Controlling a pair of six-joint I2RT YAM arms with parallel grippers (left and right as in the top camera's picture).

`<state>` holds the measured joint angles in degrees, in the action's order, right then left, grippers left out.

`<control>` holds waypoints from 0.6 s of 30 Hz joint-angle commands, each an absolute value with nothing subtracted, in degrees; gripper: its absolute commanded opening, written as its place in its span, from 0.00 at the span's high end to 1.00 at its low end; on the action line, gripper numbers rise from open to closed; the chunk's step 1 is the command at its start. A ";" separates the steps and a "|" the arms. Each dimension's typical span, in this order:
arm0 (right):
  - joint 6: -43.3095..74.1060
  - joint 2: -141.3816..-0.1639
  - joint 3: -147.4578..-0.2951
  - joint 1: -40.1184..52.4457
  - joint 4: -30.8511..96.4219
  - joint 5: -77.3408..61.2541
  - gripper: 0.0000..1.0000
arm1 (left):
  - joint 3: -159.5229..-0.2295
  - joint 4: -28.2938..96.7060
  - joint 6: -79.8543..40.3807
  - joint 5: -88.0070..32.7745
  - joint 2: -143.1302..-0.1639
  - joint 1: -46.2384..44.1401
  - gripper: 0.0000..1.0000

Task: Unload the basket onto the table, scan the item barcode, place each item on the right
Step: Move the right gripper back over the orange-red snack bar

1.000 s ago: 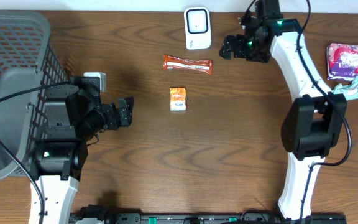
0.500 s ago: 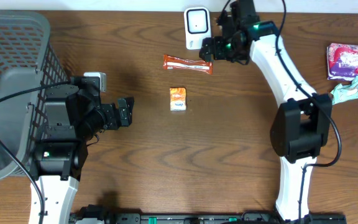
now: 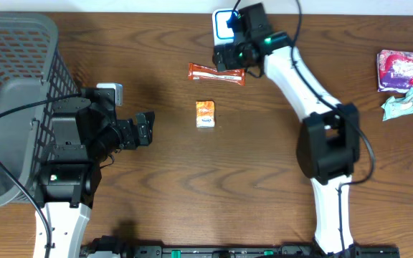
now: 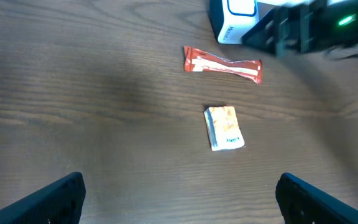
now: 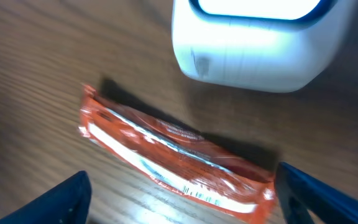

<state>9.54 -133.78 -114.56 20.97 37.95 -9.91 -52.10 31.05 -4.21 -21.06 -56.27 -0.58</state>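
My right gripper (image 5: 182, 198) hangs spread, empty, over the orange snack bar (image 5: 173, 155): light, crinkly, likely slippery, so I'd pinch its middle.

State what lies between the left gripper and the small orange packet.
Only bare wooden table separates the left gripper from the small orange packet, clearest in the overhead view.
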 commanded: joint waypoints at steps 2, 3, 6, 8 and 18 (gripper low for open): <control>9.13 -138.89 -114.19 22.31 37.21 -9.10 0.15 | -51.83 30.98 -3.44 -21.34 -56.49 -0.38 0.03; 9.13 -139.52 -114.19 22.41 37.08 -9.10 0.16 | -51.83 30.98 -3.44 -21.34 -56.49 -0.38 0.03; 9.08 -140.81 -114.19 22.61 37.10 -9.08 0.19 | -51.83 30.98 -3.44 -21.34 -56.49 -0.38 0.03; 9.08 -141.05 -114.19 22.59 37.74 -9.10 0.23 | -51.83 30.98 -3.44 -21.34 -56.49 -0.38 0.03; 9.10 -139.48 -114.24 22.61 49.52 -9.37 0.55 | -51.83 30.98 -3.44 -21.34 -56.49 -0.38 0.03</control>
<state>8.71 -139.48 -114.83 22.31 46.11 -9.19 -52.10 31.07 -4.21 -21.04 -56.27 -0.58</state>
